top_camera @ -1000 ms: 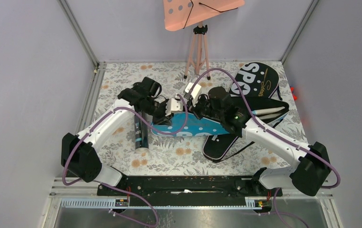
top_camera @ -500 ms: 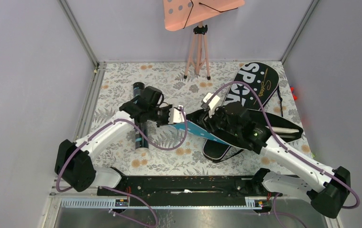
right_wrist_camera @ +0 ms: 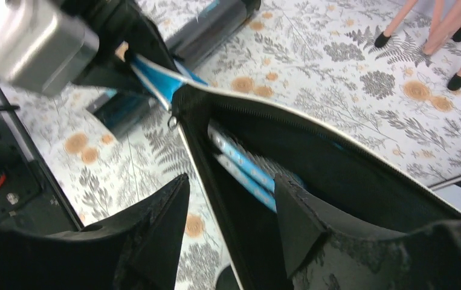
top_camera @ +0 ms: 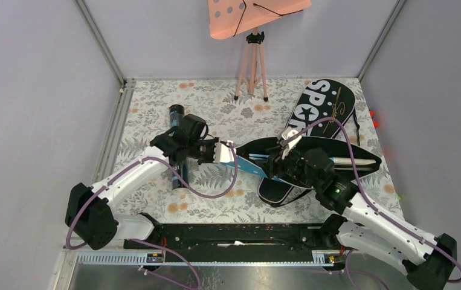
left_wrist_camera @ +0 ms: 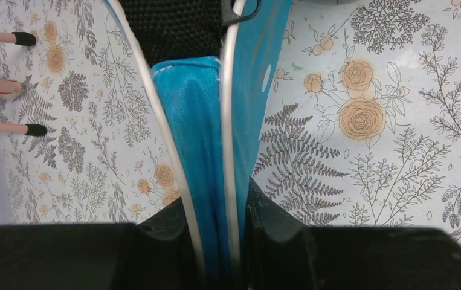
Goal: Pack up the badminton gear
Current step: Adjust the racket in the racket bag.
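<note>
The blue SPORT bag (top_camera: 249,166) lies mid-table with its black mouth open. My left gripper (top_camera: 223,152) is shut on the bag's pointed left end. In the left wrist view the fingers (left_wrist_camera: 276,229) pinch the blue cloth (left_wrist_camera: 197,121) and its white piping. My right gripper (top_camera: 274,162) stands open over the bag's near rim. In the right wrist view that rim passes between the spread fingers (right_wrist_camera: 155,223) of my right gripper (right_wrist_camera: 231,205). Light-blue racket hoops (right_wrist_camera: 240,163) lie inside the bag. The black tube (top_camera: 176,112) lies under my left arm.
A black SPORT bag (top_camera: 324,103) lies at the back right. Its lower end (top_camera: 276,190) sits under the blue one. The pink board's tripod (top_camera: 252,66) stands at the back centre, and its feet (right_wrist_camera: 421,33) show in the right wrist view. Grey walls close in both sides.
My right gripper has opened, let go of the bag and drawn back toward the near right. The bag's mouth has dropped lower. My left gripper still holds the bag's end.
</note>
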